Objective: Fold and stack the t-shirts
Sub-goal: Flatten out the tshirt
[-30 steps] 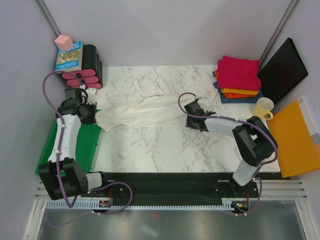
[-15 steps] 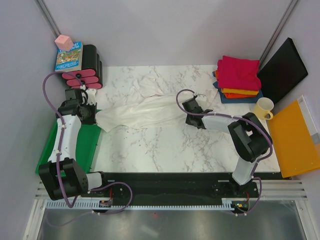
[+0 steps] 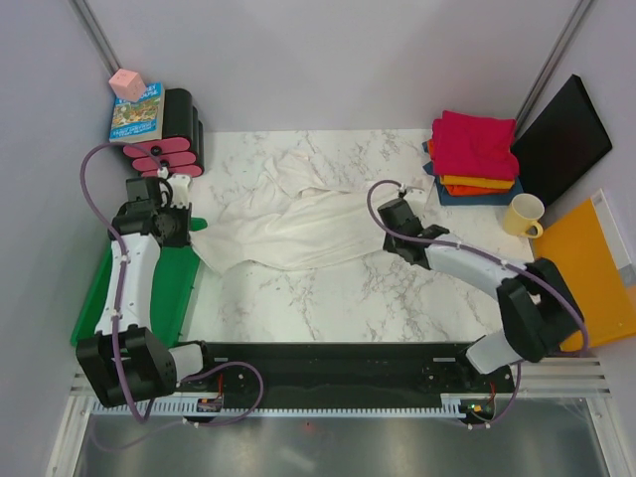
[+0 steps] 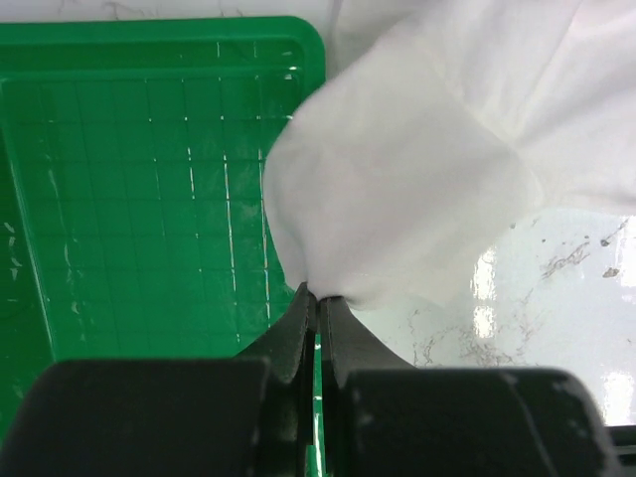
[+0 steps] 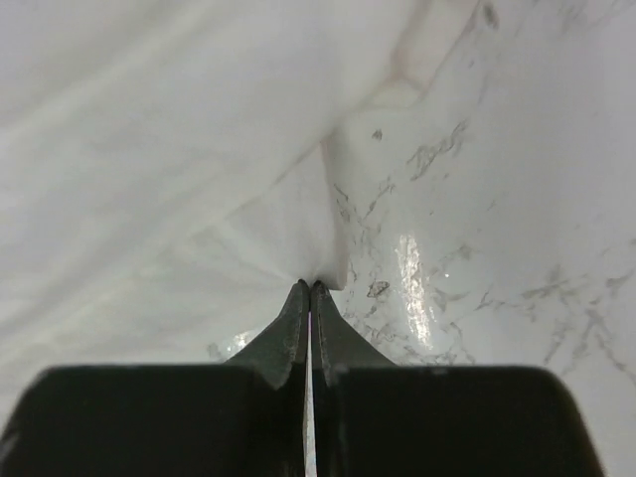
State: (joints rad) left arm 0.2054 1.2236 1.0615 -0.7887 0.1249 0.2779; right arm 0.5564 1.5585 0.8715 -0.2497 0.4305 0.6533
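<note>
Two sets of black, wedge-shaped fingers are clamped on one garment. The off-white shirt (image 3: 298,224) lies spread and heavily wrinkled across the middle of the counter (image 3: 338,288), a glossy white slab with grey marble veins. Its left end reaches the counter's left edge, and its right end stops a little right of centre.

In the left wrist view the left fingers (image 4: 294,333) are pressed flat together on the shirt's edge. A soft, rounded lobe of cloth bulges out above their tips. It overlaps the right rim of the green tray (image 4: 149,179), hard plastic with a moulded grid, at the left of the frame. Shiny counter shows at lower right.

In the right wrist view the right fingers (image 5: 288,333) are likewise pinched on the shirt. Their tapered tips meet on a small pucker of thin fabric, with creases fanning to the upper left and bare marble to the right.

At the upper right of the overhead view sits a neat, squared pile of folded tees. A plush magenta tee (image 3: 475,144) is on top, an orange tee (image 3: 479,184) is under it, and a dark blue tee (image 3: 452,197) is at the bottom. Near its lower right stands a pale yellow mug (image 3: 522,214). At the right edge of the frame lies a flat orange-yellow board (image 3: 586,283).
</note>
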